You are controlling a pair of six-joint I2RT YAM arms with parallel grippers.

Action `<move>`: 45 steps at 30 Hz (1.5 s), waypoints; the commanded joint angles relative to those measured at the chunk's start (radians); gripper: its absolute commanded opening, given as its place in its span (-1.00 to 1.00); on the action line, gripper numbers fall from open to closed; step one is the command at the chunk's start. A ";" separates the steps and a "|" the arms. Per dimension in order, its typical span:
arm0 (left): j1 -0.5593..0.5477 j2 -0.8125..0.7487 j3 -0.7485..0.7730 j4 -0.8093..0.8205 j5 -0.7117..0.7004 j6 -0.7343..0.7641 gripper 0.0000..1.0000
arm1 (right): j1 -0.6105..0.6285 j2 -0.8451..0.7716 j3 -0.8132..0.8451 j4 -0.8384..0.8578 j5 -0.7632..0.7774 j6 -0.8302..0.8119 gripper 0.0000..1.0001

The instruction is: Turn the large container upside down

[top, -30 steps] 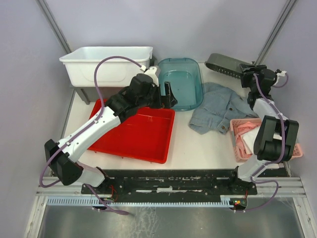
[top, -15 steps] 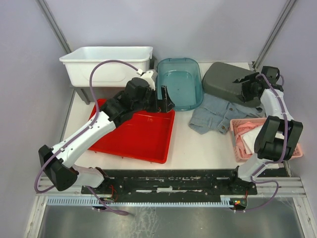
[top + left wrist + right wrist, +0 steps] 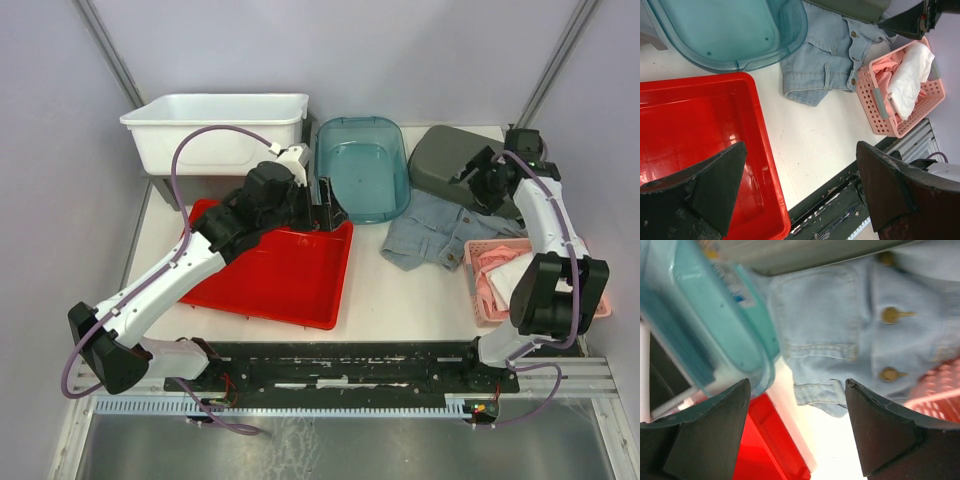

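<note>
The grey container (image 3: 452, 158) lies bottom-up at the back right of the table, partly on the denim garment (image 3: 440, 228). Its edge shows at the top of the left wrist view (image 3: 850, 7) and of the right wrist view (image 3: 815, 251). My right gripper (image 3: 478, 186) is open and empty just in front of it, above the denim (image 3: 840, 325); the jaws stand wide apart (image 3: 797, 407). My left gripper (image 3: 330, 200) is open and empty above the far right corner of the red tray (image 3: 270, 268), with nothing between its jaws (image 3: 800, 172).
A white tub (image 3: 215, 130) stands on a stand at the back left. A teal container (image 3: 365, 165) sits open side up at the back middle. A pink basket (image 3: 492, 290) with cloth stands at the right front, next to the right arm.
The grey container went from held up on edge to lying bottom-up at the back right. My right gripper let go of it and drew back. The left arm shifted slightly left.
</note>
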 commanded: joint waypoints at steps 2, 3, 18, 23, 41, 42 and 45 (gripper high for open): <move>0.004 -0.024 -0.007 0.030 -0.004 0.031 0.93 | 0.092 0.042 -0.047 0.235 -0.136 -0.046 0.71; 0.004 -0.023 -0.007 0.030 -0.003 0.032 0.93 | 0.100 0.065 -0.059 0.268 -0.133 -0.023 0.72; 0.004 -0.040 -0.014 0.019 -0.018 0.030 0.93 | 0.113 0.155 -0.191 -0.007 0.047 -0.112 0.75; 0.004 -0.033 0.006 0.003 -0.024 0.037 0.93 | 0.132 0.048 -0.069 -0.056 0.071 -0.152 0.75; 0.132 -0.179 -0.151 -0.241 -0.274 -0.122 0.93 | 0.719 0.600 0.934 -0.333 0.286 -0.337 0.86; 0.137 -0.187 -0.189 -0.248 -0.282 -0.151 0.92 | 0.730 0.635 0.957 -0.339 0.287 -0.346 0.84; 0.163 -0.193 -0.302 -0.217 -0.225 -0.217 0.89 | 0.746 0.679 0.970 -0.328 0.282 -0.364 0.77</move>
